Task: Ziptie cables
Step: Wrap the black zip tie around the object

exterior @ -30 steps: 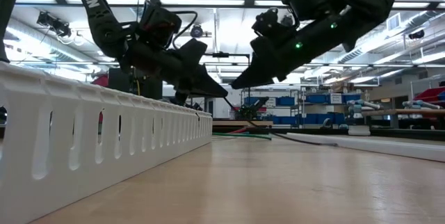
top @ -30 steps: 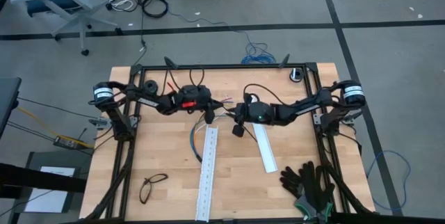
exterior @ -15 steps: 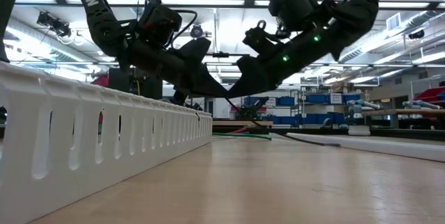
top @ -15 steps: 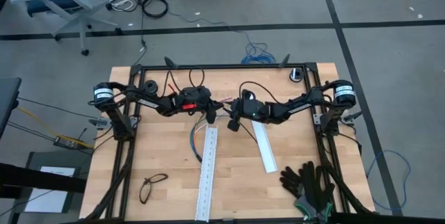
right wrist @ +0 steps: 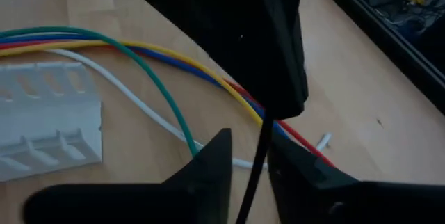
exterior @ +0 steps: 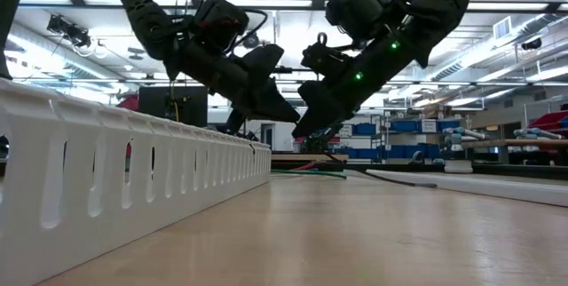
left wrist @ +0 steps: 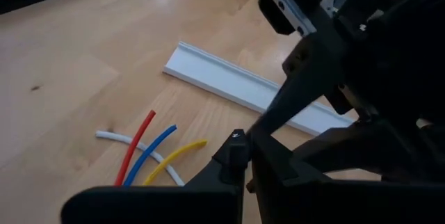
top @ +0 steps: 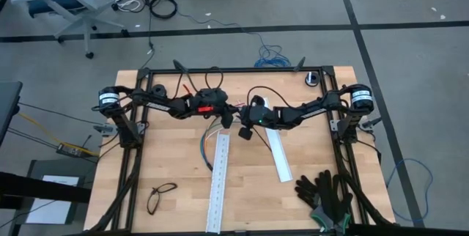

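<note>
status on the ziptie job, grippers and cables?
Left gripper shut, right gripper meeting it mid-table. Loose multicoloured cables flat on the wood, unbundled. Long white perforated rail lies alongside.

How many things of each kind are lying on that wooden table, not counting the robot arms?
White rails: 2, a long slotted one and a shorter smooth one
Bundle of coloured wires: 1
Pair of glasses: 1
Pile of black gloves: 1
Black roll: 1
Total: at least 6
</note>
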`<state>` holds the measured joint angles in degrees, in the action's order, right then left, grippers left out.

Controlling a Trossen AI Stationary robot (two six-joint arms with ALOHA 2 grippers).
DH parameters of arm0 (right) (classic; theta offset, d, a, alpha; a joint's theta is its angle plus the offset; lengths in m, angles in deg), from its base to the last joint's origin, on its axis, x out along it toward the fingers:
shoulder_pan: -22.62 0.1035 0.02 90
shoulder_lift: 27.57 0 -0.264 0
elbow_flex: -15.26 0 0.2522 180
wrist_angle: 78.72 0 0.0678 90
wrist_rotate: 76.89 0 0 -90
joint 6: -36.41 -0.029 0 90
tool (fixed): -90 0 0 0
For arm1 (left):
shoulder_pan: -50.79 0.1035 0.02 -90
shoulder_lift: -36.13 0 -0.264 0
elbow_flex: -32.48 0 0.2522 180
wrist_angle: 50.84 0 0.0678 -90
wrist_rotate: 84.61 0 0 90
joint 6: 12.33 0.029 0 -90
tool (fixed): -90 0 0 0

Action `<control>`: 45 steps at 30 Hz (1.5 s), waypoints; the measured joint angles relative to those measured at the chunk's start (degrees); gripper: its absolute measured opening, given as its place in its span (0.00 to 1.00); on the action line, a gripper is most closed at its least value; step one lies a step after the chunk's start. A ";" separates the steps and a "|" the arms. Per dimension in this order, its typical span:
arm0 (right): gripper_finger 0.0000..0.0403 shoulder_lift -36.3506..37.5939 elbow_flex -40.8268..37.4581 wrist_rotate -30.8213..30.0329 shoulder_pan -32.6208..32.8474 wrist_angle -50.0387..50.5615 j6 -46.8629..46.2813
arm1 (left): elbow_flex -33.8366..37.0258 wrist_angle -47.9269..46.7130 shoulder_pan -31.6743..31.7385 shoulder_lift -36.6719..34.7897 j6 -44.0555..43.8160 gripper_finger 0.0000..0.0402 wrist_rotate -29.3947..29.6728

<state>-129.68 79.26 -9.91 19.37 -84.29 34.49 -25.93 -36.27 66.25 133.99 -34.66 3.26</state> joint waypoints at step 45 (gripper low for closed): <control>0.00 7.96 -2.89 2.18 1.78 2.30 -2.33 | 4.33 13.27 11.26 0.00 12.76 0.38 -36.99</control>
<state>-121.72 76.38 -7.73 21.15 -81.99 32.16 -21.59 -23.00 77.52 133.99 -21.90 -33.74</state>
